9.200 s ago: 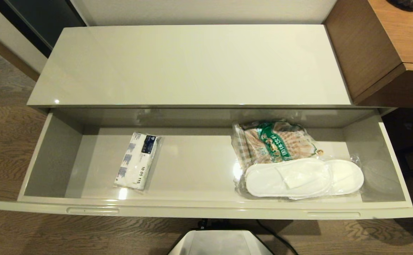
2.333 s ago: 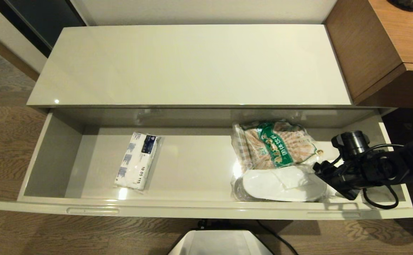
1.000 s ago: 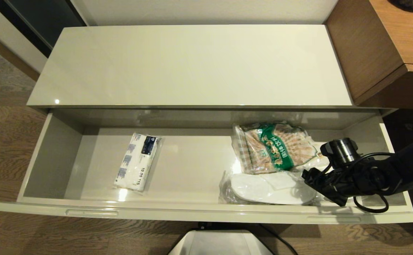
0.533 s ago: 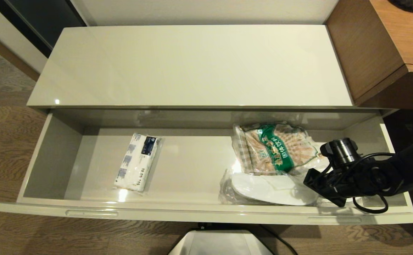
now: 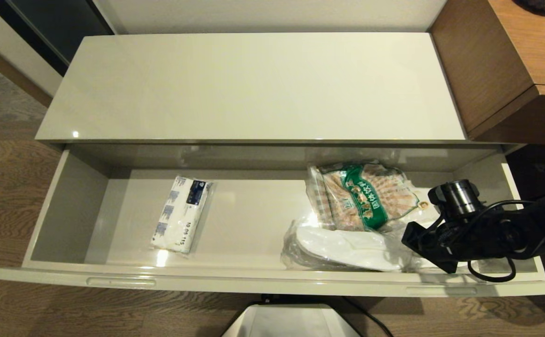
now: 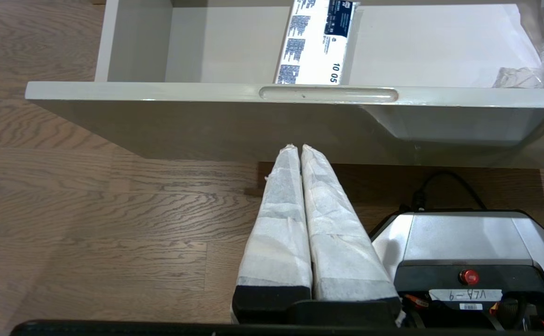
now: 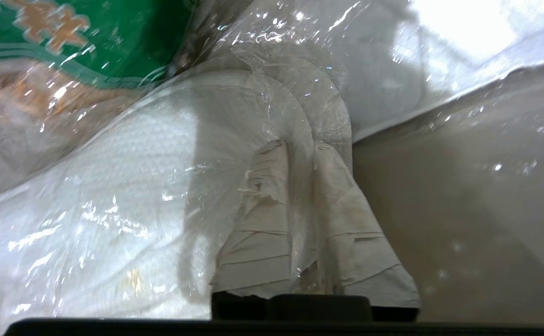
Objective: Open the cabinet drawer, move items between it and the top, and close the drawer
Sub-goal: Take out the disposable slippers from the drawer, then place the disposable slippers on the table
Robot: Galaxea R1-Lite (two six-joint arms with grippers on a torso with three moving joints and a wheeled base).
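- Although the cabinet drawer [image 5: 272, 276] stands fully pulled out, the bagged slippers [image 5: 347, 245] lie in its right half, close against the front wall, long axis running along the drawer's length.
- The snack packet [image 5: 363, 196] rests just behind them, its near edge overlapping the bag.
- The right gripper [image 7: 300, 154] comes in from the slippers' right end, fingers pinched on the bag's plastic and the slipper edge there.
- The slippers stretch away leftward from that grip, so a lift would probably leave the far end dangling.
- The top [image 5: 253, 84] lies behind and above.
- The tissue pack [image 5: 181, 213] sits well apart, left of centre.
- The left gripper [image 6: 298, 149], fingers pressed together, hangs parked below the drawer front.
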